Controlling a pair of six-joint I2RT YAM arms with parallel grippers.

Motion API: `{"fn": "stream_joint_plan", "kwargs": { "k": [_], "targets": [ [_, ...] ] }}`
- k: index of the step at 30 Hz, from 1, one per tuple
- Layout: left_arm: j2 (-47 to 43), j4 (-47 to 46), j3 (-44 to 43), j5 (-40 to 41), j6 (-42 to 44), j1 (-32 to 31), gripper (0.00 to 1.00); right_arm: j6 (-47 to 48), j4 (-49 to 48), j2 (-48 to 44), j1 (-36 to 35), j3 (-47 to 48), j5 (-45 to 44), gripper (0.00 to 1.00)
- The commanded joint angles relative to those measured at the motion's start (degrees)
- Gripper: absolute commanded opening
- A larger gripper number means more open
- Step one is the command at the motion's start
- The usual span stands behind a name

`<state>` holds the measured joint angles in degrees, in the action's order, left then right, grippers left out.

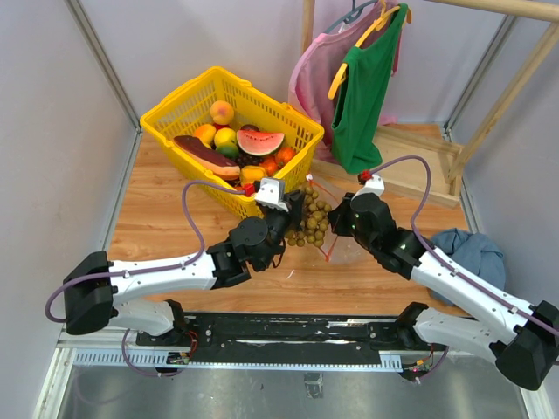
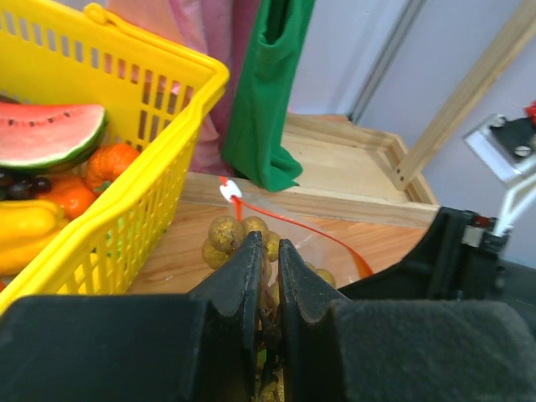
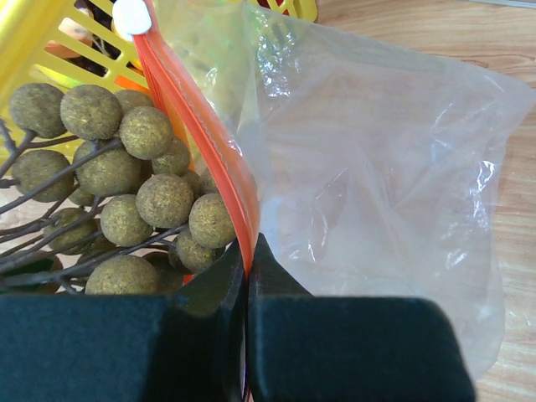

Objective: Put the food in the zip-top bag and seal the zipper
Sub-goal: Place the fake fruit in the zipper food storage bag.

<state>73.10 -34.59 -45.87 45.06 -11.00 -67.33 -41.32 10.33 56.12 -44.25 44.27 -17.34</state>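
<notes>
The olive-brown grape bunch (image 1: 312,223) hangs at the mouth of the clear zip-top bag (image 1: 342,247) in the middle of the table. My left gripper (image 1: 295,212) is shut on the grape bunch's stem (image 2: 270,289); its balls show past the fingers (image 2: 224,234). My right gripper (image 1: 337,220) is shut on the bag's orange-red zipper strip (image 3: 219,159) and holds the mouth up. In the right wrist view the grapes (image 3: 126,197) sit left of the strip and the clear bag (image 3: 377,167) spreads right. A white slider tab (image 3: 132,17) sits at the strip's far end.
A yellow mesh basket (image 1: 181,105) with watermelon slice (image 1: 260,141), orange and other toy food stands behind the left gripper. A wooden rack (image 1: 419,166) with green (image 1: 362,96) and pink clothes stands back right. A blue cloth (image 1: 472,249) lies at right.
</notes>
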Motion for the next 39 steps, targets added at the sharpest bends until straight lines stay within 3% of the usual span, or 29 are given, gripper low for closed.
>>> {"fn": "stream_joint_plan", "kwargs": {
  "k": [1,17,22,39],
  "targets": [
    [-1.72,-0.63,-1.11,-7.29,1.34,-0.88,0.00,1.38,-1.19,0.09,1.09,2.50,1.03,0.01],
    [2.91,9.59,-6.64,-5.81,-6.00,-0.49,0.00,9.39,-13.47,-2.83,1.06,-0.92,13.06,0.00],
    [2.29,10.80,-6.57,-7.48,-12.57,2.54,0.00,9.44,-14.52,-2.69,1.05,-2.12,15.73,0.01],
    [-4.09,-2.69,2.37,-5.97,-19.98,6.46,0.00,6.71,-18.83,-3.25,1.41,-6.03,20.63,0.01]
  ]
}}
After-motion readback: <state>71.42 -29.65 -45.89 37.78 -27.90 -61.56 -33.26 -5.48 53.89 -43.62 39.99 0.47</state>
